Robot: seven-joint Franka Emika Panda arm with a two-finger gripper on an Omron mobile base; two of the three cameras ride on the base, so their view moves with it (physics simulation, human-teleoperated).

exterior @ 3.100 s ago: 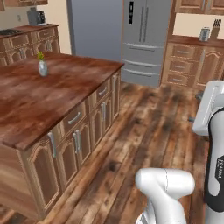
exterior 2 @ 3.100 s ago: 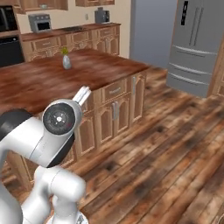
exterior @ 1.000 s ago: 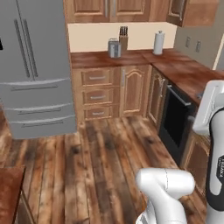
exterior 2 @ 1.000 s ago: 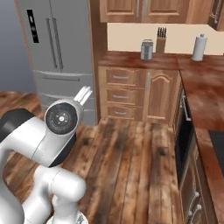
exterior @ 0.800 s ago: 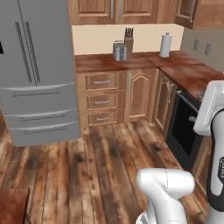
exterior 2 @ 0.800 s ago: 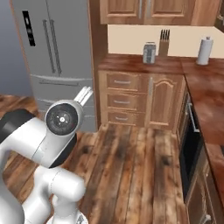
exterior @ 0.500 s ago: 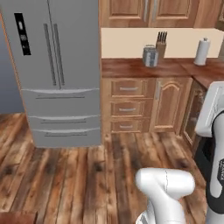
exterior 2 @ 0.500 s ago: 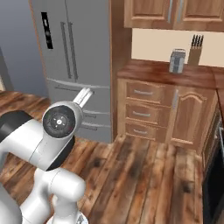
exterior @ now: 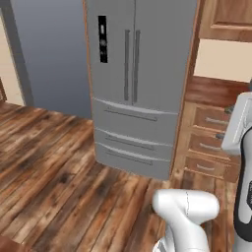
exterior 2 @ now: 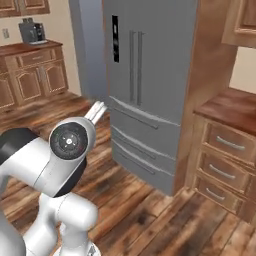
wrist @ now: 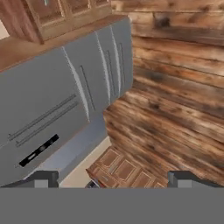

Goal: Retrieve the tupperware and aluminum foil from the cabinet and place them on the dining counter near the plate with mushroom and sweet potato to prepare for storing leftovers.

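Grey fridge (exterior: pixel 135 83) ahead — plank floor (exterior: pixel 54 162) before it.
Wooden drawers (exterior 2: pixel 225 165) stand just right of the fridge under a reddish desk (exterior 2: pixel 235 110). Tool (wrist: pixel 111 177) spread wide, empty, its view rolled — tupperware and foil: whereabouts cannot be told.
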